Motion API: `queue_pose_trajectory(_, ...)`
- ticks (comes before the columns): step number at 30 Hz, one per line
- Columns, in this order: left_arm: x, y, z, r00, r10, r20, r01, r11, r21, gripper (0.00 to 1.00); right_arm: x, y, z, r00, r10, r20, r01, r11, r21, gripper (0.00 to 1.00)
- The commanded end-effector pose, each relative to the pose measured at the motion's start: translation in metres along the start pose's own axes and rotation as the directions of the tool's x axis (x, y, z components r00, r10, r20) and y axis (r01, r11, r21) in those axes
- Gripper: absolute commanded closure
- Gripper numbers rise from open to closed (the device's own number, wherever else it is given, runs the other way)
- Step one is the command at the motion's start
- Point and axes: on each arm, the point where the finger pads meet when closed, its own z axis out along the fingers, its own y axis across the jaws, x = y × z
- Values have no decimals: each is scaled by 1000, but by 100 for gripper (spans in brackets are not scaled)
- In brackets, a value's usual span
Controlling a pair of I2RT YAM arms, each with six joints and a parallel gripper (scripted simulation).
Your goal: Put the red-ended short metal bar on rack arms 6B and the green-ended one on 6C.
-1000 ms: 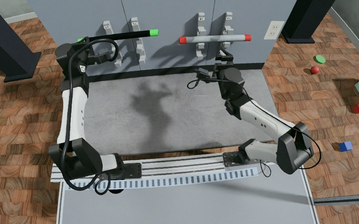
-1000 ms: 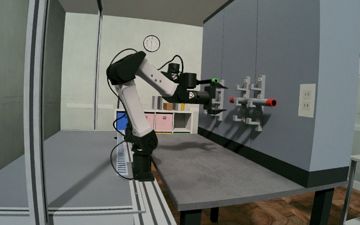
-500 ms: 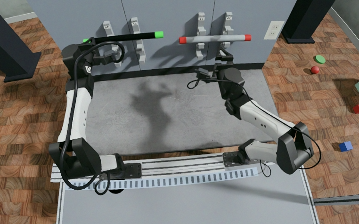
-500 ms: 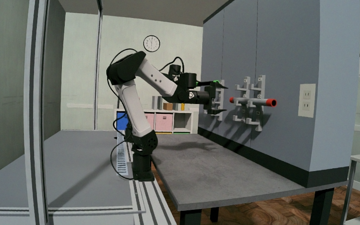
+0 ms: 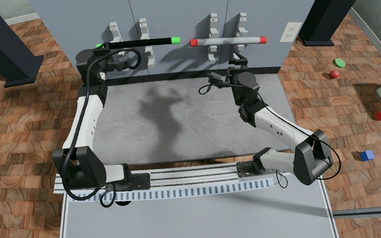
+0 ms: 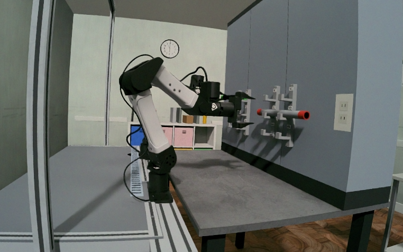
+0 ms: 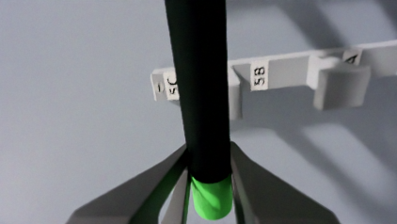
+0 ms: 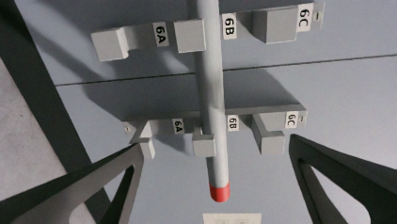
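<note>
The red-ended grey bar (image 5: 227, 41) (image 6: 293, 114) (image 8: 215, 94) lies across both 6B rack arms (image 8: 190, 36) (image 8: 203, 147), its middle between them. My right gripper (image 6: 253, 111) (image 8: 212, 146) is open, one finger below the bar's level and one above, short of the rack. The 6C rack arms (image 8: 277, 24) (image 8: 272, 142) hold nothing. The green-ended black bar (image 5: 144, 42) (image 7: 202, 94) is in my left gripper (image 7: 210, 150), shut on it close to one green end. It is level in front of the left rack, near arm 5C. In the top view the wrist hides these fingertips.
The left rack (image 5: 147, 50) carries labels 5C and 5B (image 7: 259, 74). The black bar's far green end points toward the red-ended bar, with a short gap between them. The blue-grey wall (image 5: 174, 17) stands behind both racks, above the grey table (image 5: 203, 127).
</note>
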Motion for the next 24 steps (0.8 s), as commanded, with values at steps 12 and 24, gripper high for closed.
queue_pose_trajectory(12, -21, 14, -1, 1000, -15, -18, 13, 996, -94, 100, 2, 0, -1, 1000, 7, -7, -7, 1000, 1, 0)
queue_pose_trajectory(24, -40, 7, 0, 1000, -15, -18, 13, 996, -94, 100, 2, 0, -1, 1000, 7, -7, -7, 1000, 1, 0)
